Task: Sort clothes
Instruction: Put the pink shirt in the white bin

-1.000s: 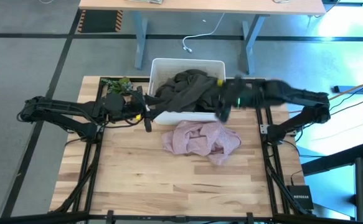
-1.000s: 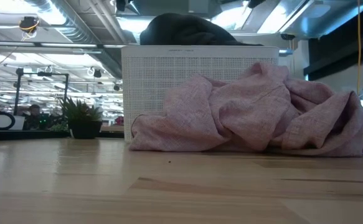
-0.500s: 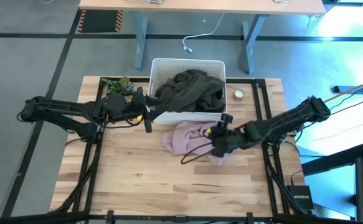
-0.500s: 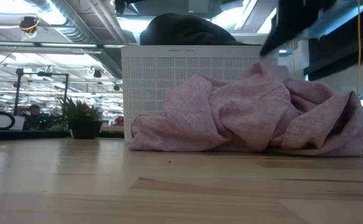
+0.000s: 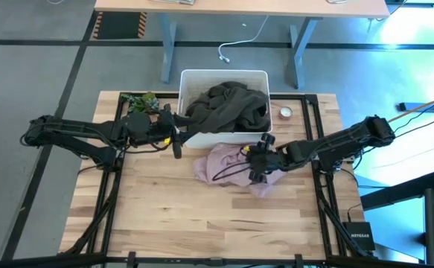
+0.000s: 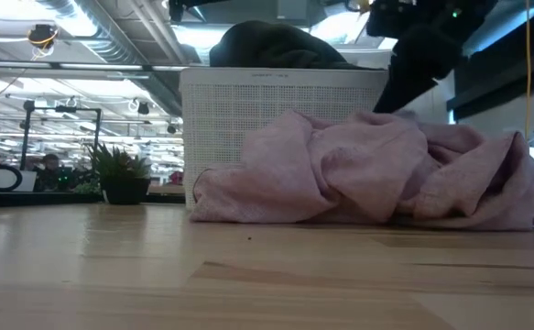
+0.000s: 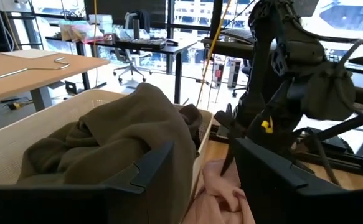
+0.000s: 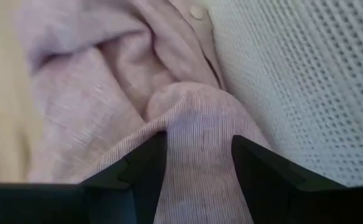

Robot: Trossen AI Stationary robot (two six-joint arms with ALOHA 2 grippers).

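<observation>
A pale pink garment point(image 5: 235, 168) lies crumpled on the wooden table, right in front of the white bin point(image 5: 188, 79). A dark olive garment point(image 5: 228, 106) fills the bin and heaps up above its rim. My right gripper point(image 5: 251, 162) slants down onto the top of the pink garment point(image 6: 376, 170), open, with a raised fold between its fingers. My left gripper point(image 5: 176, 143) hovers level at the bin's near left corner, open and with nothing between its fingers point(image 7: 200, 180). My right gripper comes from above and from the table's right side, slanting down. Its open fingers point(image 8: 141, 171) are set into the pink garment on either side of a raised fold point(image 8: 197, 121) near the bin's wall. The garment lies on the table, its top pushed down under the fingers point(image 6: 404, 115).
A small green plant point(image 5: 141, 102) stands left of the bin at the far edge. A small round object point(image 5: 285, 113) sits right of the bin. Bare wood stretches across the near half of the table point(image 5: 202, 223).
My right gripper has swung from above the bin down and toward the table's near edge, landing on the pink garment. The garment's highest peak has been pushed lower; the rest of it has stayed in place.
</observation>
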